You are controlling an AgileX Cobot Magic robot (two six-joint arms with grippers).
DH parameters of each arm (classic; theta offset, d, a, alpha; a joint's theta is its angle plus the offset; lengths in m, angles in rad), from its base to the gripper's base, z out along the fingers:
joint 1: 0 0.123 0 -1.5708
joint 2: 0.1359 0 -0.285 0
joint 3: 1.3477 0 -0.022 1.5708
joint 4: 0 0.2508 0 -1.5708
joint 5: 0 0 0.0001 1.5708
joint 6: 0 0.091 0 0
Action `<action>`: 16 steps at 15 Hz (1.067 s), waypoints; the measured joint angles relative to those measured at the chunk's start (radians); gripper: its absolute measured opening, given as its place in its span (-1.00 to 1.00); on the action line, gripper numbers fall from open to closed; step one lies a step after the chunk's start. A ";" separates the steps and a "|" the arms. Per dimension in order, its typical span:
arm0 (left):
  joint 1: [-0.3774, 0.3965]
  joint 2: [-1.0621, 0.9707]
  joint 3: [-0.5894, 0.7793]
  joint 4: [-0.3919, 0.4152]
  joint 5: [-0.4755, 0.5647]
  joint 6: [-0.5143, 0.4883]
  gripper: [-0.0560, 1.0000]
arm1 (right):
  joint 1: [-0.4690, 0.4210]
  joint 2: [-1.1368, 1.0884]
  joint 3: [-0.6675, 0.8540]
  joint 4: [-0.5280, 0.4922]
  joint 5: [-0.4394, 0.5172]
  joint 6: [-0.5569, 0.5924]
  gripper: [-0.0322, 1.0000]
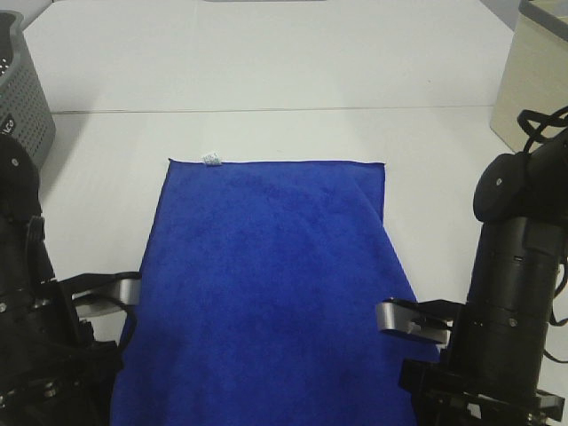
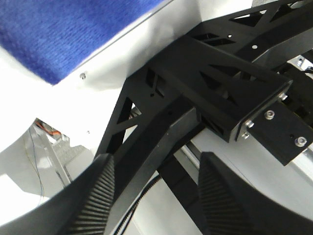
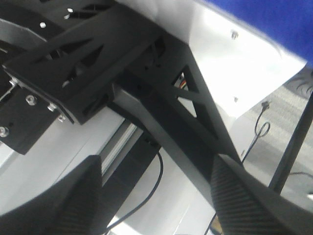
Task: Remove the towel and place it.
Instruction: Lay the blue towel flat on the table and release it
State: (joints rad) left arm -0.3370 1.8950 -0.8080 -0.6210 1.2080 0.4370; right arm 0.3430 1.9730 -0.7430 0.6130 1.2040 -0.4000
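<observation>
White table point(image 1: 89, 177) | blue towel point(image 1: 266, 284) flat; white tag point(image 1: 211, 160) unreadable

The towel point(image 1: 266, 284) is plush matt cloth, the table point(image 1: 266, 71) smooth white, the basket point(image 1: 27, 98) perforated plastic.

High view: the left arm point(image 1: 22, 293) sits low at about 8 o'clock and the right arm point(image 1: 519, 266) at about 4 o'clock, its dark cylindrical forearm near upright. On its wrist view the left hand point(image 2: 156, 191) shows two ribbed black fingers point(image 2: 95, 196) standing apart and gripping nothing. The right hand point(image 3: 159, 196) has its own fingers point(image 3: 239, 196) spread wider, and it too grips nothing.
</observation>
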 joint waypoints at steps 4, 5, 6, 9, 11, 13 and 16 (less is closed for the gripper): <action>0.000 -0.085 -0.096 0.000 0.002 0.000 0.06 | 0.000 -0.099 -0.099 -0.005 0.001 0.001 0.30; 0.000 -0.101 -0.130 0.003 0.002 -0.002 0.06 | 0.000 -0.126 -0.127 -0.019 0.002 0.012 0.30; 0.000 -0.110 -0.167 0.010 0.003 -0.006 0.06 | 0.000 -0.156 -0.164 -0.050 0.003 0.030 0.30; 0.000 -0.117 -0.286 0.090 0.005 -0.041 0.07 | -0.018 -0.211 -0.290 -0.138 0.006 0.102 0.30; 0.002 -0.118 -0.366 0.168 0.006 -0.048 0.07 | -0.079 -0.220 -0.383 -0.145 0.007 0.133 0.30; 0.020 -0.117 -0.437 0.250 0.006 -0.084 0.07 | -0.179 -0.220 -0.475 -0.121 0.007 0.139 0.30; 0.088 -0.071 -0.564 0.328 0.006 -0.149 0.07 | -0.340 -0.169 -0.658 -0.067 0.008 0.138 0.30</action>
State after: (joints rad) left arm -0.2490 1.8240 -1.3720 -0.2930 1.2140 0.2880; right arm 0.0030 1.8040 -1.4010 0.5460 1.2120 -0.2620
